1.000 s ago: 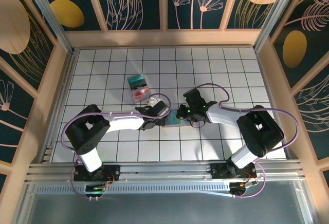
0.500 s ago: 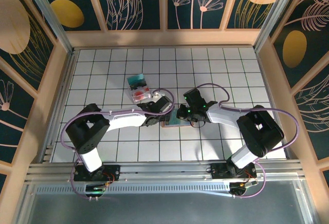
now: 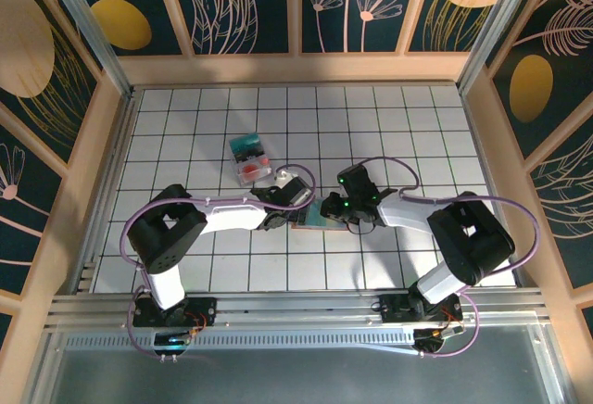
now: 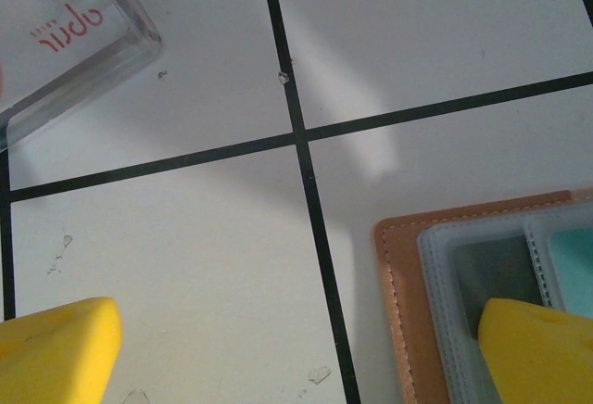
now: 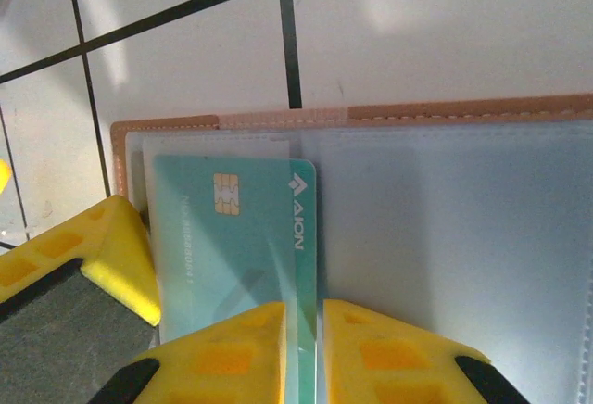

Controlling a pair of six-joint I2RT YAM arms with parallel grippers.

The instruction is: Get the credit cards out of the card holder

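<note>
The salmon-tan card holder [image 3: 313, 216] lies open on the white tiles between both grippers, blue-grey inside up [image 5: 445, 237]. A teal chip card [image 5: 232, 237] marked AION sits in its left clear pocket. My right gripper [image 5: 304, 330] is slightly open at that card's right edge, coming from the holder's right side [image 3: 335, 208]. My left gripper [image 4: 298, 330] stands open at the holder's left end [image 3: 295, 206]. Its right finger [image 4: 542, 348] rests on the holder's inside [image 4: 435, 265]; its left finger [image 4: 56, 348] is over bare tile. That yellow finger [image 5: 93, 256] also reaches in beside the teal card.
A clear plastic box [image 3: 251, 157] holding a teal and a red card stands a little behind the left gripper; its corner [image 4: 74, 52] bears red lettering. Wooden walls [image 3: 93, 163] ring the tiled floor, with free tiles behind and to both sides.
My left gripper has moved right, up to the holder's left end. My right gripper has shifted slightly right, staying on the holder.
</note>
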